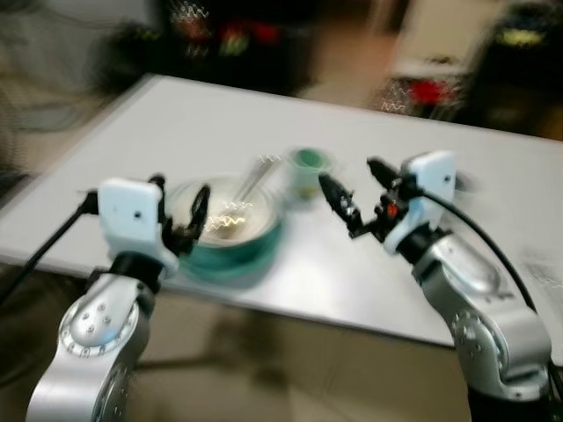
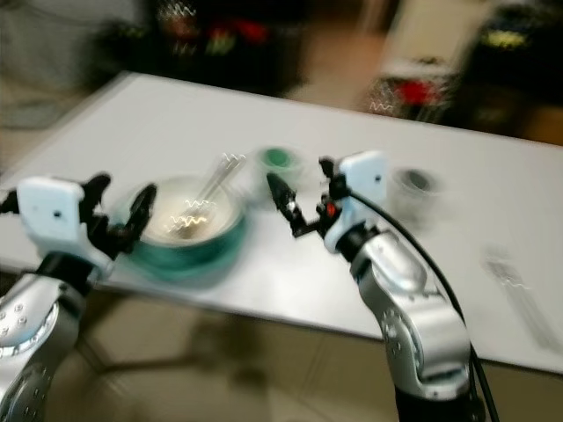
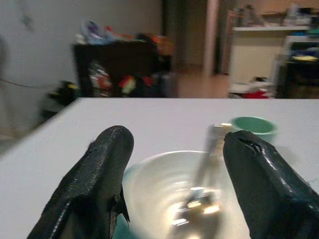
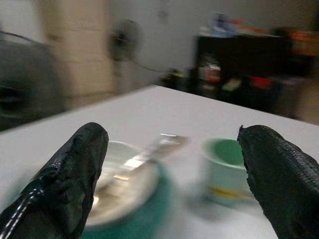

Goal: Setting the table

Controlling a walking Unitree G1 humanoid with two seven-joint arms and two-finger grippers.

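The head views are blurred. A teal bowl (image 1: 230, 230) with a white inside sits near the front edge of the white table (image 1: 176, 123), with metal cutlery (image 1: 251, 180) leaning in it. A small green cup (image 1: 310, 170) stands just behind it to the right. My left gripper (image 1: 180, 211) is open well above the table, short of the bowl. My right gripper (image 1: 352, 189) is open to the right of the cup and points at it. In the left wrist view the bowl (image 3: 169, 184) lies between the fingers (image 3: 94, 184). In the right wrist view both the bowl (image 4: 124, 184) and the cup (image 4: 224, 169) lie ahead.
A dark-rimmed cup (image 2: 413, 185) stands further right on the table, with more cutlery (image 2: 515, 281) near the right front edge. Beyond the far edge is a dark shelf (image 1: 229, 44) full of clutter. A fan (image 4: 122, 42) stands by the wall.
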